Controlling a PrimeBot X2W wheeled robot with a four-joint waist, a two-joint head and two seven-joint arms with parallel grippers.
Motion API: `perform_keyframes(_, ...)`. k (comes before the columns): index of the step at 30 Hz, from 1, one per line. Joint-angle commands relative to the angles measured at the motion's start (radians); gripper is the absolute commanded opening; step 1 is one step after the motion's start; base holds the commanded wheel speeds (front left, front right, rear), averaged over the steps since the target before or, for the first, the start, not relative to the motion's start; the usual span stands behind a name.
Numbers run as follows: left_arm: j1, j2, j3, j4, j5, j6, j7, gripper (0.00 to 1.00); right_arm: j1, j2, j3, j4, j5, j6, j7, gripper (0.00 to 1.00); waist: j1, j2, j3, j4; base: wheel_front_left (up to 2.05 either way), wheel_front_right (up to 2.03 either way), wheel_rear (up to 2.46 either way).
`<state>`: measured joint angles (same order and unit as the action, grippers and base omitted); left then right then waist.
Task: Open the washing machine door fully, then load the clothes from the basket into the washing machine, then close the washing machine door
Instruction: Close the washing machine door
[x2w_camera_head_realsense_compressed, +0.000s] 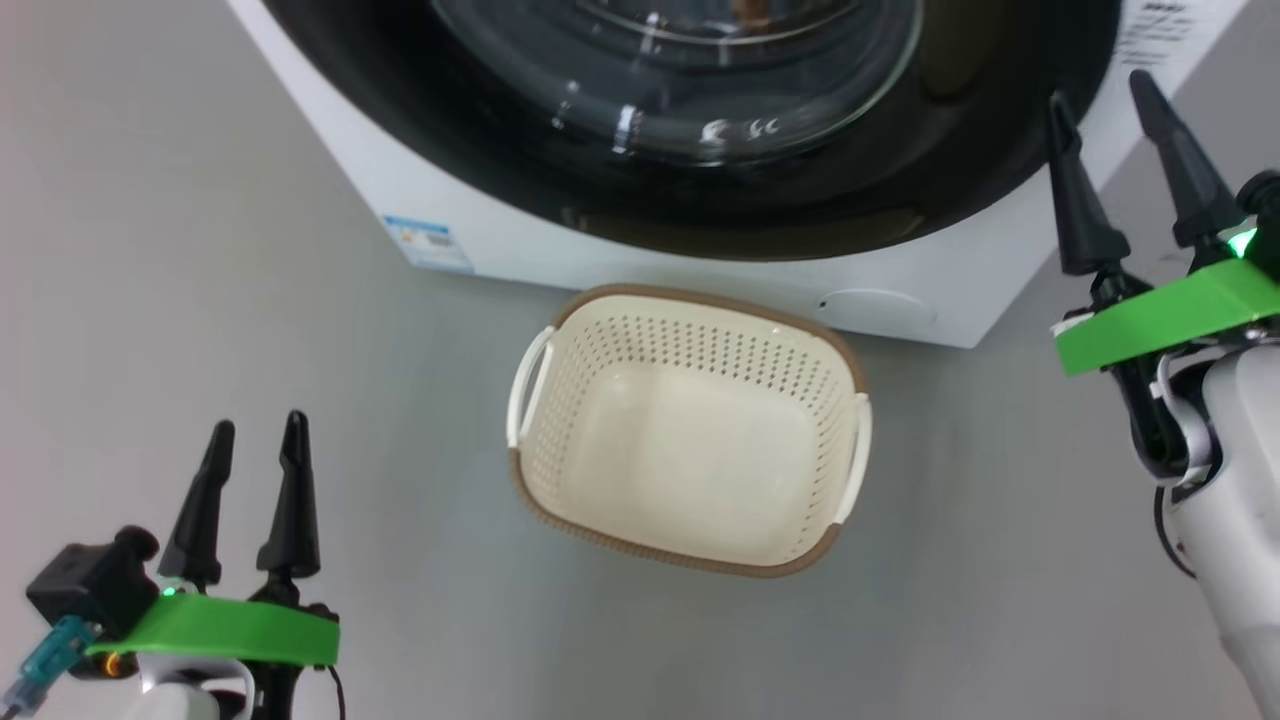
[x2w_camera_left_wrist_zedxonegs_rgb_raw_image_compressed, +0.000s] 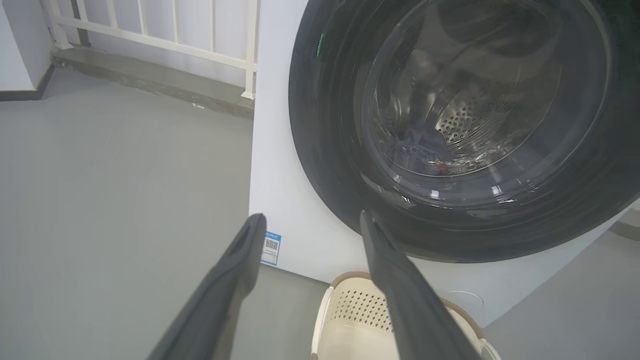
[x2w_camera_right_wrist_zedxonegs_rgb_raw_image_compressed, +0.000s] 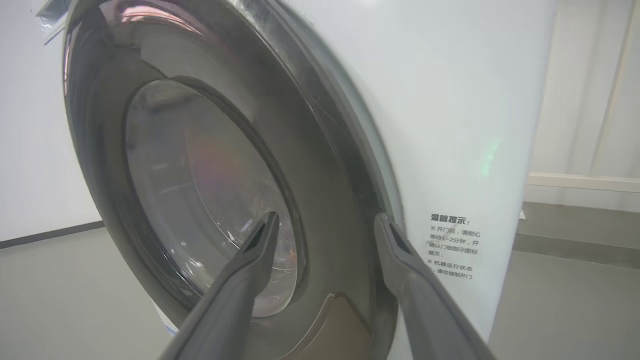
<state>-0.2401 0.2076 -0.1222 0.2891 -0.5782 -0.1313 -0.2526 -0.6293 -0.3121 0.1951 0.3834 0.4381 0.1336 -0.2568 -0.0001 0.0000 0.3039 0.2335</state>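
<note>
Washing machine door (x2w_camera_head_realsense_compressed: 690, 130) shut flat on the front of the washing machine (x2w_camera_head_realsense_compressed: 960, 290), glass bulging out. Clothes (x2w_camera_left_wrist_zedxonegs_rgb_raw_image_compressed: 420, 145) inside the washing machine: a bit of blue fabric with an orange patch seen through the glass, low in the drum. Basket (x2w_camera_head_realsense_compressed: 680, 345) on the floor (x2w_camera_head_realsense_compressed: 150, 300) right in front of the washing machine, just below the door, upright, nothing in it. Blue label (x2w_camera_head_realsense_compressed: 428, 243) on the washing machine's lower left corner. Right claw (x2w_camera_head_realsense_compressed: 1100, 88) wide, holding nothing, up by the right edge of the door, near the printed warning sticker (x2w_camera_right_wrist_zedxonegs_rgb_raw_image_compressed: 452, 247); can't tell if it touches. Left claw (x2w_camera_head_realsense_compressed: 258, 422) wide, holding nothing, low and well out from the washing machine's left front, apart from the basket. White railing (x2w_camera_left_wrist_zedxonegs_rgb_raw_image_compressed: 175, 30) behind the washing machine's left side.
</note>
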Motion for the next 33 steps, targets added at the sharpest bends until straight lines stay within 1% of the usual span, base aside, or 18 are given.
perform_keyframes(1,0.003,0.035,0.033,-0.013,0.008,0.001,-0.009,1.0,0.024,0.003,0.015,-0.03,-0.001,-0.003,-0.005,1.0,0.0001,0.0,-0.041,-0.041,0.0,0.0,0.0)
perform_keyframes(9,0.027,0.045,0.028,-0.008,0.011,0.001,-0.009,1.0,0.109,0.027,0.013,-0.07,0.013,-0.003,-0.005,1.0,0.0001,0.0,-0.106,-0.118,0.0,0.0,0.0)
perform_keyframes(20,0.071,0.034,0.034,-0.003,0.015,0.001,-0.009,1.0,0.227,0.04,0.036,-0.111,0.029,-0.003,-0.005,1.0,0.0001,0.0,-0.17,-0.215,0.0,0.0,0.0)
perform_keyframes(26,0.081,0.03,0.03,0.008,0.014,0.002,-0.007,1.0,0.293,0.049,0.03,-0.136,0.038,-0.003,-0.005,1.0,0.0001,0.0,-0.193,-0.248,0.0,0.0,0.0)
perform_keyframes(33,0.093,0.03,0.023,0.008,0.011,0.01,-0.004,1.0,0.374,0.057,0.008,-0.154,0.041,-0.003,-0.005,1.0,0.0001,0.0,-0.221,-0.266,0.0,0.0,0.0)
